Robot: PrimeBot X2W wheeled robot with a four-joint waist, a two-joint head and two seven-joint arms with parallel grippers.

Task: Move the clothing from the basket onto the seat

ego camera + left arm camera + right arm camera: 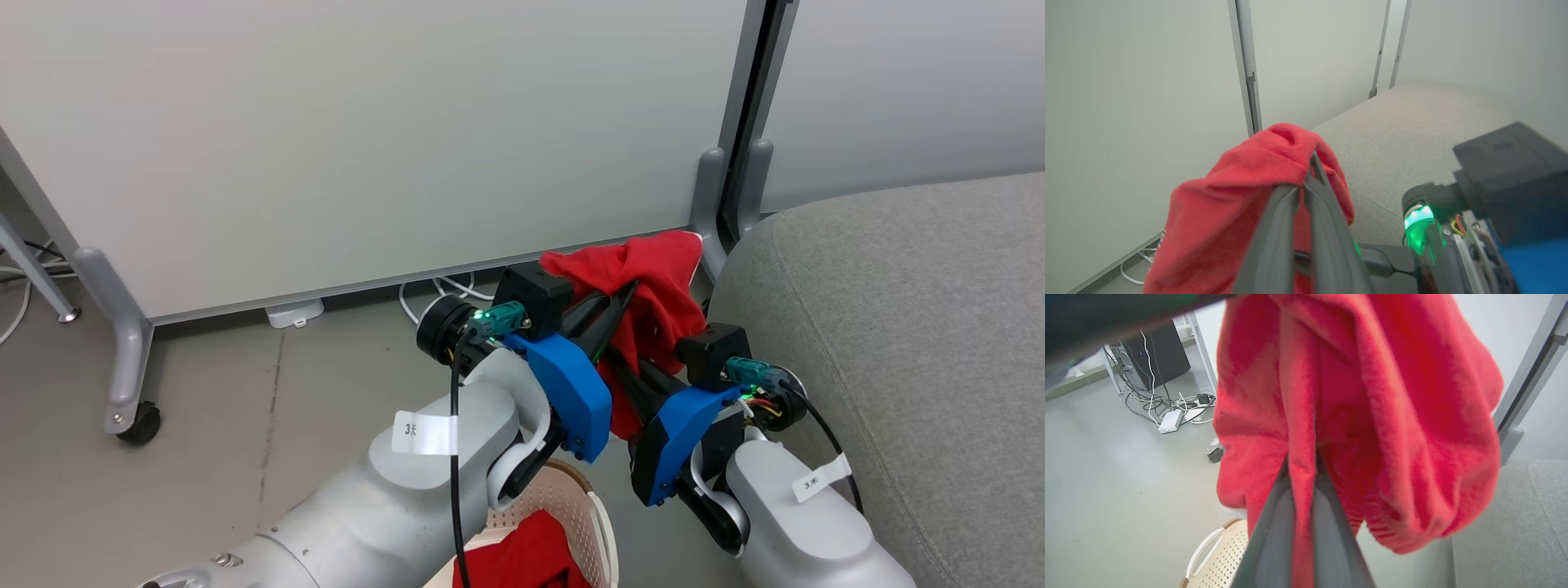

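- Plainly, the left gripper (630,291) is pinched closed on the top fold of the lifted red garment (657,278). It is raised clear of the basket (602,523), where the other red garment (522,555) lies.
- The right gripper (624,363) clamps the same cloth lower down, so it hangs bunched between both.
- The seat (898,343) lies just right of the load. The right gripper is nearer.
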